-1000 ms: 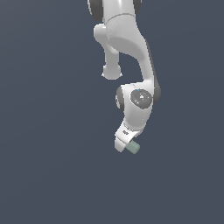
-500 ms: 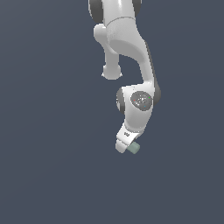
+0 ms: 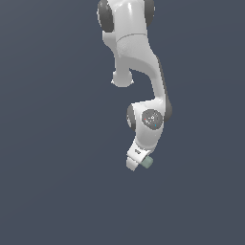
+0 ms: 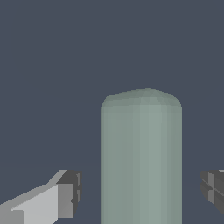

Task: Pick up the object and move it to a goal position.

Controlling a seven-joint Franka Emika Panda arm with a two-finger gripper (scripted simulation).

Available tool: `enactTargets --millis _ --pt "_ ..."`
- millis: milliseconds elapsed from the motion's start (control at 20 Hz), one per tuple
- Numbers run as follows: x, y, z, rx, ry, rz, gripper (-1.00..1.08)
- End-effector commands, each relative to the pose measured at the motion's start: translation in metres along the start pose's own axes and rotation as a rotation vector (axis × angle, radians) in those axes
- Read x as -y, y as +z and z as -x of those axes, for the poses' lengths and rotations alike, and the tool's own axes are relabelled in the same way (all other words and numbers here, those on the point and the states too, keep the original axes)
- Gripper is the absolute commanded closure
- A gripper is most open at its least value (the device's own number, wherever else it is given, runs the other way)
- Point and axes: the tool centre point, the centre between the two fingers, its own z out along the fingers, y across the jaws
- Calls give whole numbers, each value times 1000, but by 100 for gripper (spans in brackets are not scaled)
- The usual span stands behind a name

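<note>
One object [image 4: 141,157], a pale sage-green bar, is being seen between two dark-tipped fingers [image 4: 70,192], which are being held spread, with a gap on each side of the bar. In the exterior view, the object [image 3: 147,162] is being shown just beside the gripper [image 3: 136,162].

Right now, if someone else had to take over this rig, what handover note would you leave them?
End effector: open, one finger on each side of the object, with a visible gap on both sides, so no grip yet.
Object: the pale green bar sits between the fingers in the wrist view; in the exterior view it shows as a small green nub beside the end effector's tip.
Done: the end effector is lined up around the bar.
Left: close on it, lift it, carry it to the goal. No goal marker shows in either view.
</note>
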Motion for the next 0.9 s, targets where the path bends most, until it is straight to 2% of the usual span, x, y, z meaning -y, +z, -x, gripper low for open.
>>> enactTargets --millis 0,150,200,850 --pt "-1 6 0 -1 0 1 -92" --pt "-1 7 -1 -1 0 1 -92" --pt "-1 7 -1 -1 0 1 108" --pt "-4 4 1 -1 0 1 108"
